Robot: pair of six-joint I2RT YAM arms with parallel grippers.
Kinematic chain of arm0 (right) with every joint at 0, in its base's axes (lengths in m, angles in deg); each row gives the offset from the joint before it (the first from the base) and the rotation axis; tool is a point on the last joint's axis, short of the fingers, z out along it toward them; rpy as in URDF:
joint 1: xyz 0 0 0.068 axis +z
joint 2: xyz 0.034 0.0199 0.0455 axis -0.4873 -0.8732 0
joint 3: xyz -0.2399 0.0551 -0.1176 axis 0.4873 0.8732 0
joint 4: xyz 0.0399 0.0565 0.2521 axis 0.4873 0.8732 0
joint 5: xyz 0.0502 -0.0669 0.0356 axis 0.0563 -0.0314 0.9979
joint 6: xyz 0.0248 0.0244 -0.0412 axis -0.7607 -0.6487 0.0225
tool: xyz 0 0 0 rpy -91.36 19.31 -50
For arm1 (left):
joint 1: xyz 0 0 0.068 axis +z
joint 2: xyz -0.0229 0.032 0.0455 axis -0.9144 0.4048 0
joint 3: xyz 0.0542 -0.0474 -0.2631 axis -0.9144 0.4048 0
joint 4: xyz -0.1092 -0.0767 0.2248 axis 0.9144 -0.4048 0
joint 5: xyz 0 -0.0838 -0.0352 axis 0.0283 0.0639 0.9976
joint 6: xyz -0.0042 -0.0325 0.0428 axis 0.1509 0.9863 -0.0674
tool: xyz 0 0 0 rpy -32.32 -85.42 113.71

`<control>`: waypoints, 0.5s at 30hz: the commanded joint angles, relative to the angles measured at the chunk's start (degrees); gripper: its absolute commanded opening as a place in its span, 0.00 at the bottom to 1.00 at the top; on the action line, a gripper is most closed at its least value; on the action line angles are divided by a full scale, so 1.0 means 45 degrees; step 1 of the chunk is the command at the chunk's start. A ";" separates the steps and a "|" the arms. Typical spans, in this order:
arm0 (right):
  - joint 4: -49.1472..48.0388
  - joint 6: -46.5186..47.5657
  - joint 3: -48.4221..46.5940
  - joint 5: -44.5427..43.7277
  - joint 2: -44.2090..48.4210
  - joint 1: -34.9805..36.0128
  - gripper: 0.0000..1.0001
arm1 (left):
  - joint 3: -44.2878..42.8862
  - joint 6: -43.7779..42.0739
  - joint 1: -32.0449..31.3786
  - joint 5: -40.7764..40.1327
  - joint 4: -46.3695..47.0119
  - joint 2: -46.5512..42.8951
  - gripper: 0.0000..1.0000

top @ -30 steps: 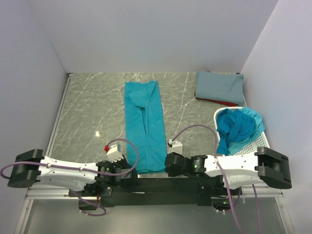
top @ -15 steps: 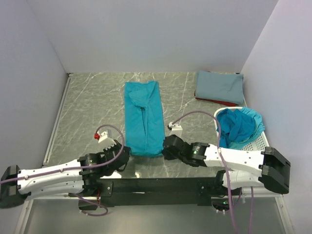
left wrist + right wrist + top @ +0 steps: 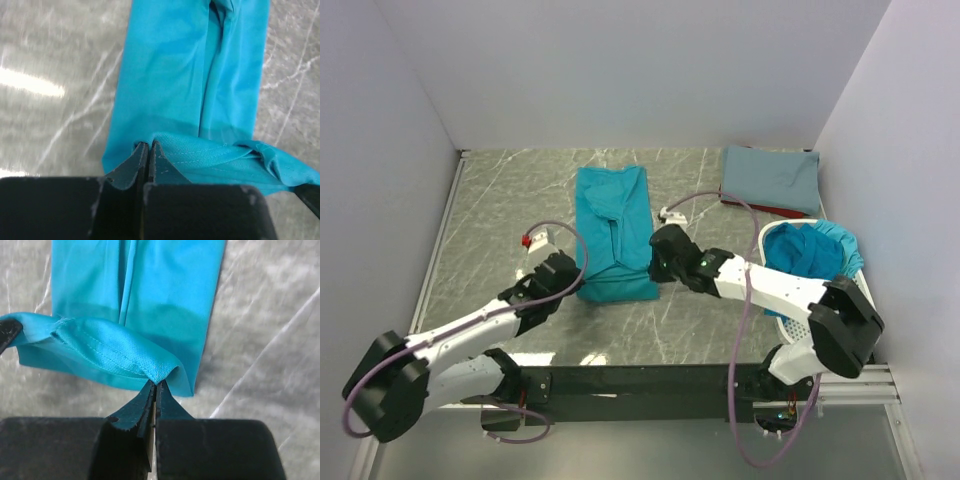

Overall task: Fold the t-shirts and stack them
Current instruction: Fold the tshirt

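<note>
My left gripper [image 3: 146, 148] was pinched tight on one hem corner of the teal shirt [image 3: 190, 75], my right gripper [image 3: 154, 386] on the other. Ahead of both, the rest lay flat, the hem seemingly lifted.

Grey marble-patterned table [image 3: 490, 210], plain white walls [image 3: 620, 70] on three sides, bright glare [image 3: 30, 82]
</note>
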 commanded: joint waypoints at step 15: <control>-0.0376 0.2443 -0.5063 0.2262 -0.5076 -0.3029 0.00 | -0.3955 -0.3141 0.4430 0.4597 0.4963 0.6390 0.00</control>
